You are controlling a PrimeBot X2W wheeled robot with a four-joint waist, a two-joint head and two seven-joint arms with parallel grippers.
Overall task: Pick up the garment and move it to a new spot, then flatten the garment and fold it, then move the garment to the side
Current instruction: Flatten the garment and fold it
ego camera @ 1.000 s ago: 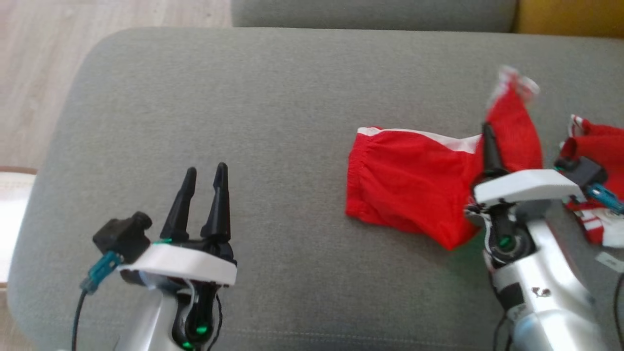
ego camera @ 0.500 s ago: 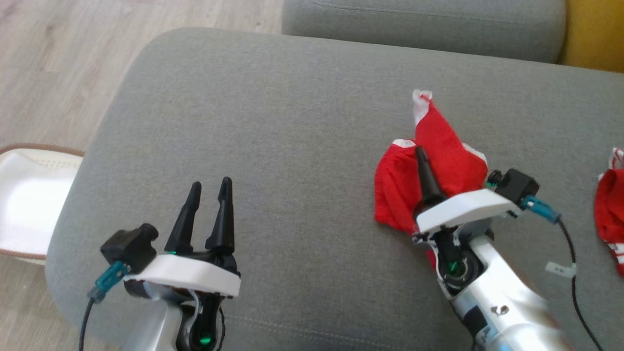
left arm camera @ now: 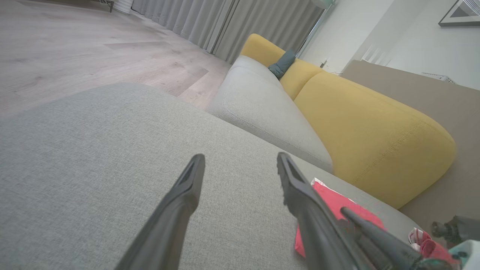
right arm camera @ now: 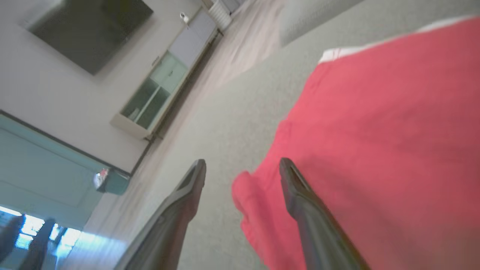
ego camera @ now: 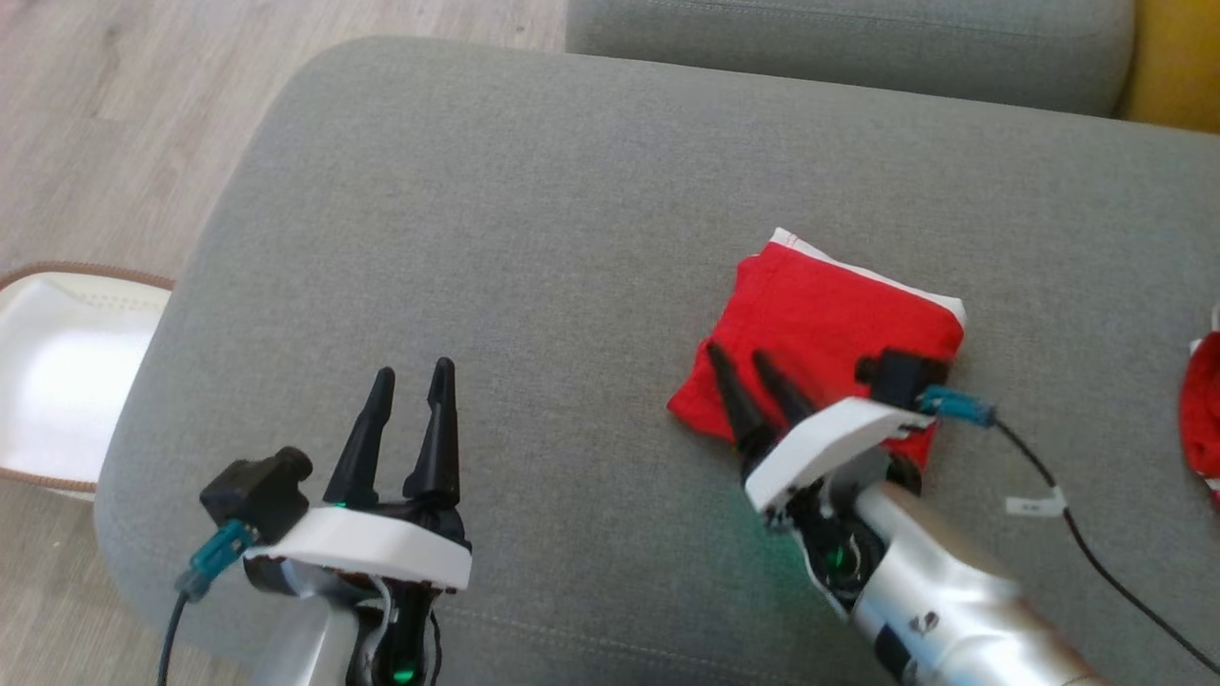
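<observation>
The folded red shorts [ego camera: 839,305] are overhung by the right gripper [ego camera: 736,353] — fingers spread; the left gripper [ego camera: 414,368], likewise spread, is seen well apart.

There are two grippers, the left gripper [ego camera: 414,368] and the right gripper [ego camera: 736,352]. There are two red clothes, the folded garment [ego camera: 839,305] and another red cloth [ego camera: 1203,419]. There are two grey cushions [ego camera: 524,238] and one white basket [ego camera: 57,362].

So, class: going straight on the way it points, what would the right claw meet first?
The right claw would probably meet the grey cushion first; height above it is unclear.
</observation>
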